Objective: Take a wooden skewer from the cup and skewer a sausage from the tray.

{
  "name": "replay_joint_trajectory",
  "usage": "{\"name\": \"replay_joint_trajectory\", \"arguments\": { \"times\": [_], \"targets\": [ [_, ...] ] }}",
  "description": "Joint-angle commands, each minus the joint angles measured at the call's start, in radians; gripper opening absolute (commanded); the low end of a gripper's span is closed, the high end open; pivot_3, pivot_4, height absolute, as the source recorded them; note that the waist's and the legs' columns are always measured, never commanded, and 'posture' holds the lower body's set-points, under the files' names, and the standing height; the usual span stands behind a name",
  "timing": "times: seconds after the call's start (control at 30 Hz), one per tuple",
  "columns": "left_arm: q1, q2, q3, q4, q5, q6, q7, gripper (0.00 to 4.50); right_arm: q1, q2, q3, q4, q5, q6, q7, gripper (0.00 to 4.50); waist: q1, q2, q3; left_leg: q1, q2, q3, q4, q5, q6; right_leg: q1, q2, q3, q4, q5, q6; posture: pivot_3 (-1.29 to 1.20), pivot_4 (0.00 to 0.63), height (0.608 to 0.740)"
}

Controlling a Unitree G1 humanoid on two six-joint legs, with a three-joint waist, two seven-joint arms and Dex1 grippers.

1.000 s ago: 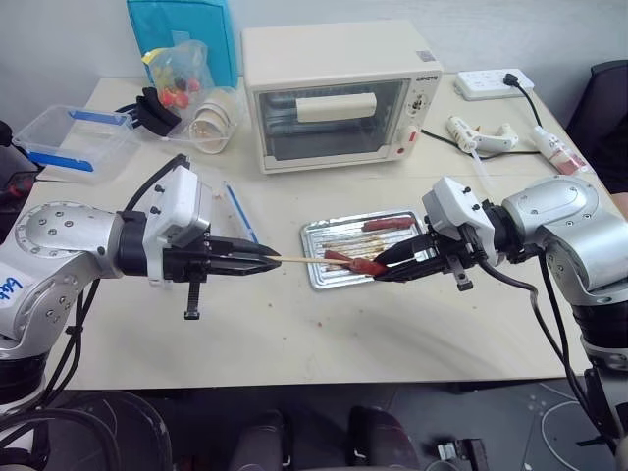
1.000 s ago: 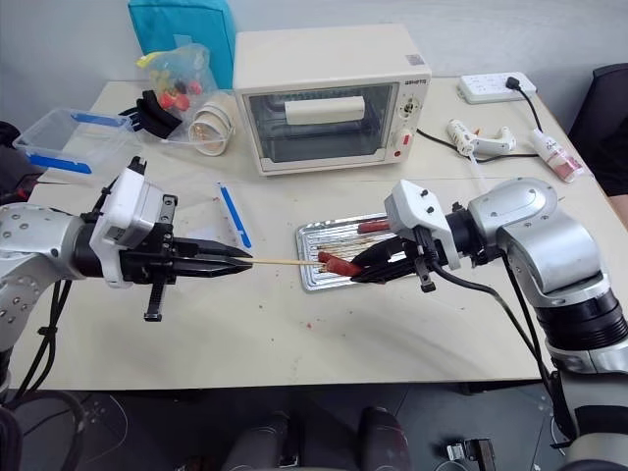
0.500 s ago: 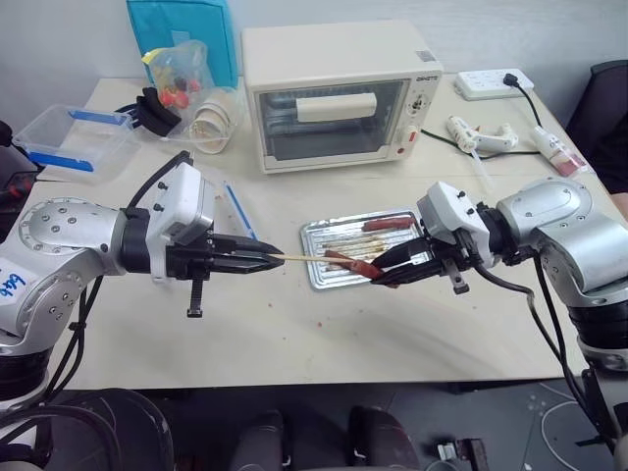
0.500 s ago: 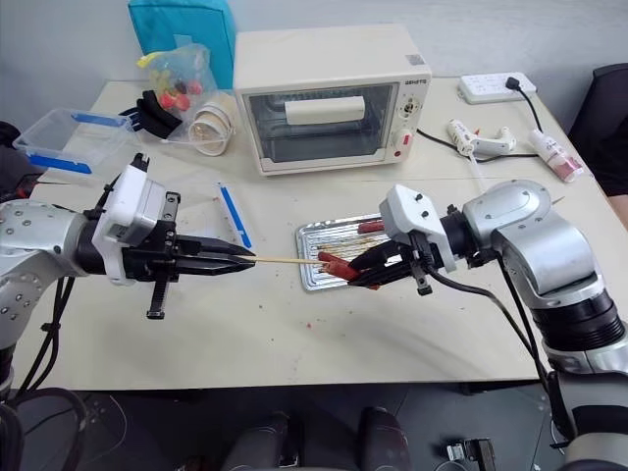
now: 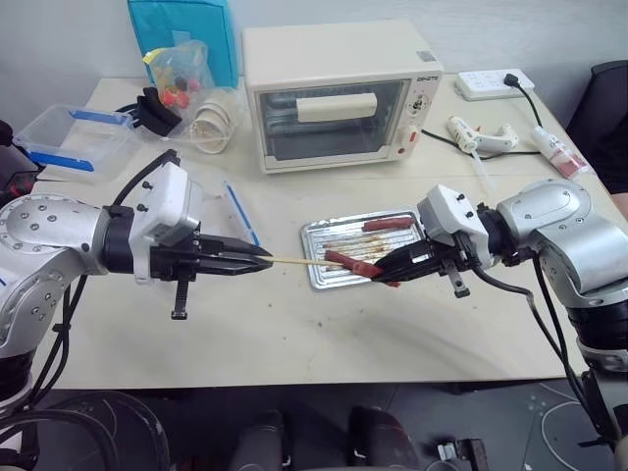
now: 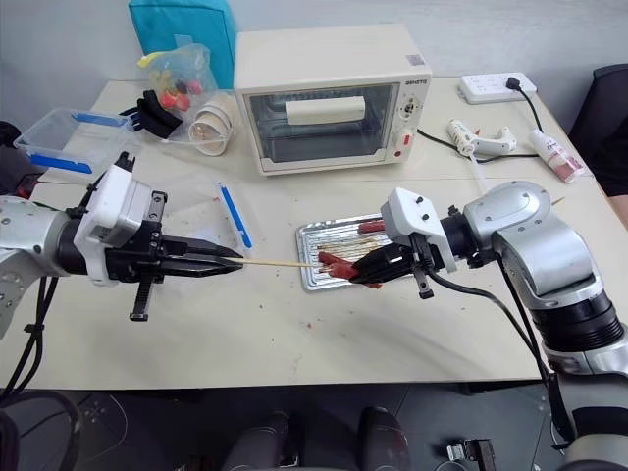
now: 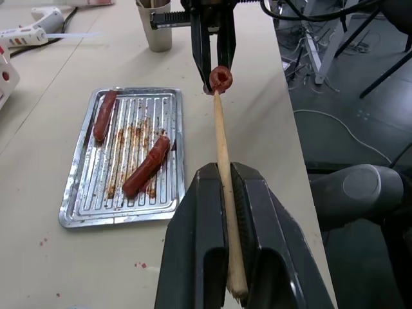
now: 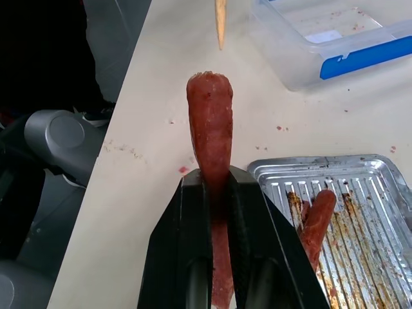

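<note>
While the left gripper [image 5: 257,259] pinches one wooden skewer [image 5: 294,261] left of the tray [image 5: 316,271], its tip just short of the sausage [image 8: 210,122], the right gripper [image 5: 385,273] clamps that sausage over the tray's near edge. An off-centre push could split the sausage or slide it loose. Two more sausages lie in the tray; one cup [image 7: 154,24] stands beyond it.

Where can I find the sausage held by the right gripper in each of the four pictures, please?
Left eye view: the held sausage is over the front of the tray, at the right gripper.
Right eye view: sausage, same place.
Left wrist view: its round end meets the wooden skewer.
Right wrist view: sausage rises between the fingers.
Shared landmark: the tray.
</note>
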Motion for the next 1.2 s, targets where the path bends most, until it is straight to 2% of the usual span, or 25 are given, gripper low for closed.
{"name": "replay_joint_trajectory", "arguments": {
  "times": [0.03, 0.3, 0.77, 1.2],
  "targets": [
    [-0.042, -0.007, -0.027, -0.005, 0.024, -0.032, -0.025, 0.00, -0.009, -0.010, 0.002, -0.014, -0.007, -0.029, 0.016, 0.03, 0.000, 0.000, 0.000, 0.000, 0.000, 0.000, 0.000, 0.000, 0.000, 0.000, 0.000, 0.000, 0.000, 0.000, 0.000, 0.00, 0.150, 0.740],
    [-0.141, -0.036, -0.114, 0.064, 0.091, -0.069, -0.080, 0.00, -0.018, -0.010, 0.005, -0.025, -0.015, -0.035, 0.021, 0.03, 0.000, 0.000, 0.000, 0.000, 0.000, 0.000, 0.000, 0.000, 0.000, 0.000, 0.000, 0.000, 0.000, 0.000, 0.000, 0.00, 0.150, 0.740],
    [-0.156, -0.048, -0.129, 0.097, 0.142, -0.095, -0.122, 0.00, -0.024, 0.000, 0.003, -0.029, -0.005, -0.020, 0.008, 0.03, 0.000, 0.000, 0.000, 0.000, 0.000, 0.000, 0.000, 0.000, 0.000, 0.000, 0.000, 0.000, 0.000, 0.000, 0.000, 0.00, 0.150, 0.740],
    [-0.205, -0.102, -0.207, 0.131, 0.251, -0.157, -0.143, 0.00, -0.072, 0.025, 0.036, -0.047, -0.047, -0.013, -0.035, 0.03, -0.001, 0.000, 0.000, 0.000, 0.000, 0.000, 0.001, 0.000, 0.000, 0.000, 0.000, 0.000, 0.000, 0.000, 0.000, 0.00, 0.150, 0.740]
  ]
}}
